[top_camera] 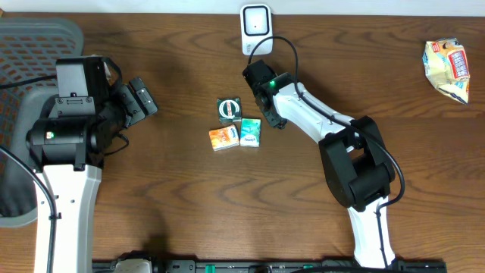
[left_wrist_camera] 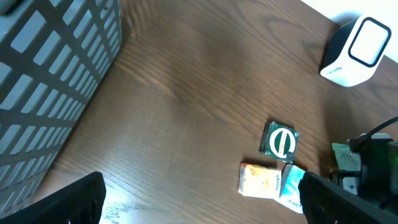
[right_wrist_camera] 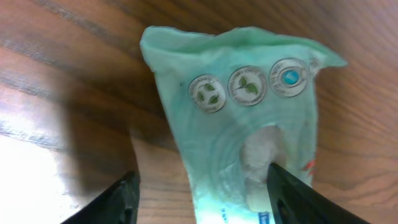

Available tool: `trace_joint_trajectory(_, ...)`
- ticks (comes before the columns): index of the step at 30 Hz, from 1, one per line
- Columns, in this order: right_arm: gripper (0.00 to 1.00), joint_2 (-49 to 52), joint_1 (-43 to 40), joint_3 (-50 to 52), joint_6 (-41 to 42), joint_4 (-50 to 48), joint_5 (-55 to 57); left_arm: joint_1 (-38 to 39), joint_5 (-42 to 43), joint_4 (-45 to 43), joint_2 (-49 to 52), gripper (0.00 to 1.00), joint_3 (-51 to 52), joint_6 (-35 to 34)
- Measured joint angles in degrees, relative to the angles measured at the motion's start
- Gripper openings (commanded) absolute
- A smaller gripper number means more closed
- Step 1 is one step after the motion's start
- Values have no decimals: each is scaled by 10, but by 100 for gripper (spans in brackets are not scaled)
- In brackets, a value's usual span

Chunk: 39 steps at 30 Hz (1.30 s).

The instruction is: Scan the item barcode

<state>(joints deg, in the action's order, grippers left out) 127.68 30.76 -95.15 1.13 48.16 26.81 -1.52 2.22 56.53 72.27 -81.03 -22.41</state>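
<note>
Four small packets lie mid-table: a dark green one (top_camera: 228,108), an orange one (top_camera: 223,138) and two teal ones (top_camera: 250,131). My right gripper (top_camera: 267,115) is low at the right-hand teal packet. In the right wrist view the right-hand teal packet (right_wrist_camera: 236,118), with three round icons, lies between the open fingers of my right gripper (right_wrist_camera: 202,174). The right finger (right_wrist_camera: 298,196) is against the packet and the left finger (right_wrist_camera: 115,199) stands apart from it. No barcode is in view. The white scanner (top_camera: 256,26) stands at the back. My left gripper (top_camera: 144,97) hovers open at the left, holding nothing.
A grey mesh basket (top_camera: 30,45) fills the far left. A crumpled snack bag (top_camera: 447,70) lies at the back right. The left wrist view shows the scanner (left_wrist_camera: 354,50), the dark green packet (left_wrist_camera: 280,140) and the orange packet (left_wrist_camera: 258,180).
</note>
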Motion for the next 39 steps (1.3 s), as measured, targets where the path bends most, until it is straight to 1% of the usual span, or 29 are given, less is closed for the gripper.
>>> trace_joint_trajectory(3, 38, 6, -3, 0, 3, -9, 7, 0, 0, 0, 0, 98, 0, 0)
trace_joint_trajectory(8, 5, 16, -20, -2, 6, -25, 13, 0, 0, 0, 0, 98, 0, 0)
trace_joint_trajectory(9, 2, 16, -24, -4, 5, -25, 10, 0, 0, 0, 0, 98, 0, 0)
trace_joint_trajectory(14, 1, 16, -39, -22, 9, -4, -24, 0, 0, 0, 0, 98, 0, 0)
trace_joint_trajectory(18, 1, 13, -61, -43, 4, 30, -94, 0, 0, 0, 0, 98, 0, 0)
trace_joint_trajectory(22, 1, -3, -97, -54, -20, 48, -244, 0, 0, 0, 0, 98, 0, 0)
trace_joint_trajectory(27, 1, -13, -151, -54, -41, 50, -460, 0, 0, 0, 0, 98, 0, 0)
trace_joint_trajectory(31, 1, -14, -202, -45, -83, 48, -651, 0, 0, 0, 0, 98, 0, 0)
trace_joint_trajectory(35, 1, -14, -242, -4, -119, 37, -785, 0, 0, 0, 0, 98, 0, 0)
trace_joint_trajectory(39, 4, -14, -269, 68, -134, -12, -883, 0, 0, 0, 0, 98, 0, 0)
